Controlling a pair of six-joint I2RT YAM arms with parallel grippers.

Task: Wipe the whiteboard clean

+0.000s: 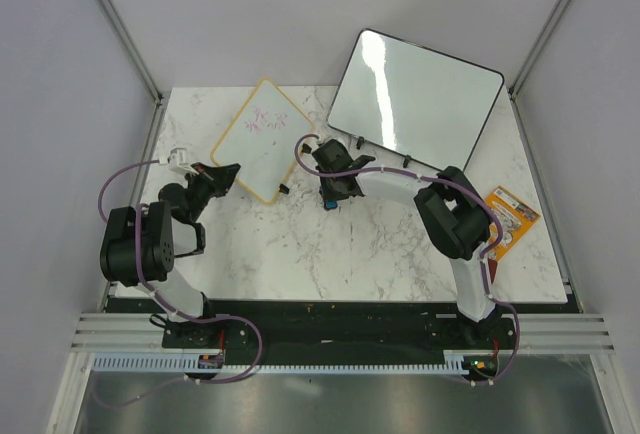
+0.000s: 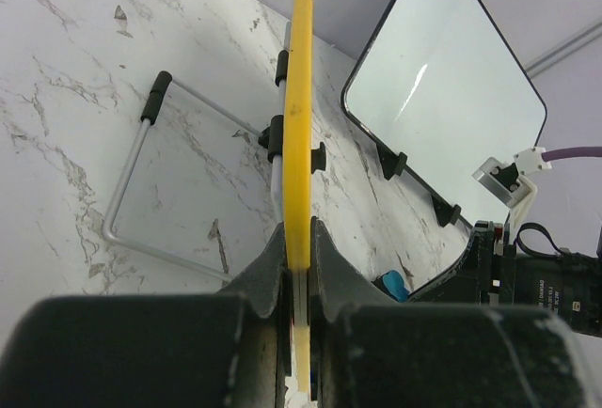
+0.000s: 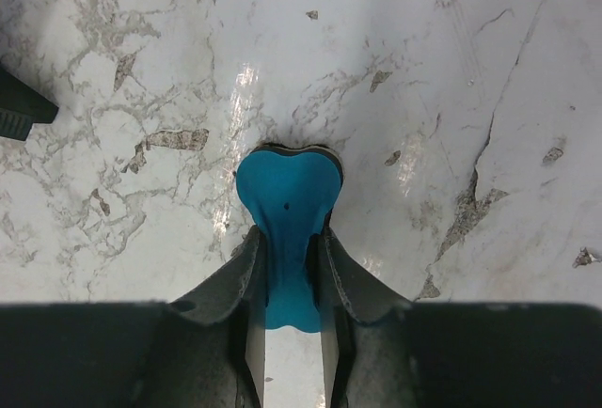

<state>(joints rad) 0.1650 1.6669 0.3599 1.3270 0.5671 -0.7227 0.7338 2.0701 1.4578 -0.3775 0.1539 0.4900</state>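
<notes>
Fingers (image 3: 226, 281) around blue eraser (image 3: 287, 192) (black-framed board (image 1: 415, 94) nearby)

A black-framed glossy board (image 1: 415, 104) stands on the marble table (image 1: 300, 249), an orange packet (image 1: 512, 216) nearby

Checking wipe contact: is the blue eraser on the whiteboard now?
No: the eraser, held in the right gripper, is over bare marble table, off to the side of the whiteboard.
</notes>
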